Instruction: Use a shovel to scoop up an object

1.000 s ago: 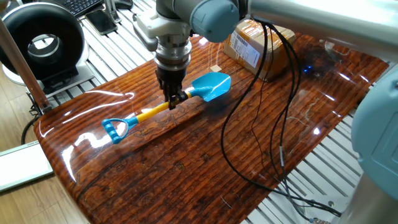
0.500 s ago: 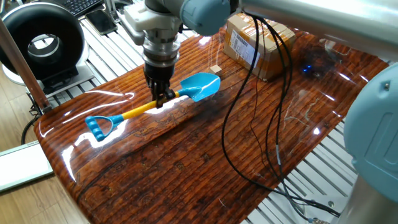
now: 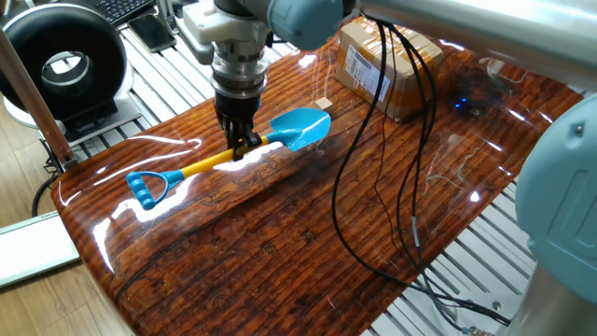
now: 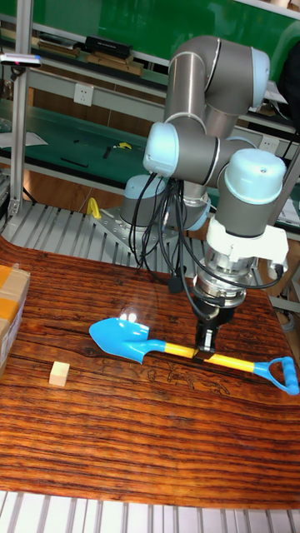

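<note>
shovel shifted left, blade toward cube, likely

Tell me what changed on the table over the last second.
The gripper, shut on the shovel, carried it leftward in the fixed view, then nearly stopped. The blade went from past the wooden cube to nearer it. The cube and cardboard box stayed put; the grip is unchanged.
</note>
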Robot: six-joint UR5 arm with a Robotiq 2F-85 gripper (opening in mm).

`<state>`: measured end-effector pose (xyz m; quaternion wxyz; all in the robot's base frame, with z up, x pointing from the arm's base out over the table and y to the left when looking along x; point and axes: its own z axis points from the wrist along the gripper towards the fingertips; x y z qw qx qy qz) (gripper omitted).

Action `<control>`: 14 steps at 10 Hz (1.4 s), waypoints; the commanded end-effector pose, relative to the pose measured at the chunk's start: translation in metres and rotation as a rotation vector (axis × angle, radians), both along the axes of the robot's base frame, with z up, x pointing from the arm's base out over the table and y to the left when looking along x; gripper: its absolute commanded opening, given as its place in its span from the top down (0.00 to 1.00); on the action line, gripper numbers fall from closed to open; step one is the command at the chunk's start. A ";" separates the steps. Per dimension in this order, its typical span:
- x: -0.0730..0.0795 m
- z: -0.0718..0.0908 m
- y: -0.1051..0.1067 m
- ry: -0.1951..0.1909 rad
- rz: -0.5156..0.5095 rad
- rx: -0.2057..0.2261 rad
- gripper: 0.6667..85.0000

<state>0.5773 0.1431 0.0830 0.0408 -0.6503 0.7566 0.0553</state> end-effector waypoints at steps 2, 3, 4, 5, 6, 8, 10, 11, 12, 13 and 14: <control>0.020 -0.004 0.021 -0.034 0.010 0.060 1.00; 0.030 -0.010 0.021 -0.049 0.030 0.059 1.00; 0.037 -0.017 0.022 -0.051 0.040 0.078 1.00; 0.038 -0.022 0.027 -0.039 0.046 0.113 1.00; 0.038 -0.024 0.033 -0.031 0.050 0.141 1.00; 0.042 -0.021 0.046 -0.068 0.019 0.104 1.00; 0.044 -0.022 0.037 -0.066 -0.026 0.070 1.00; 0.042 -0.023 0.033 -0.058 -0.018 0.053 1.00; 0.040 -0.024 0.032 -0.053 0.000 0.049 1.00; 0.040 -0.023 0.036 -0.054 0.008 0.064 1.00; 0.041 -0.023 0.037 -0.063 0.022 0.068 1.00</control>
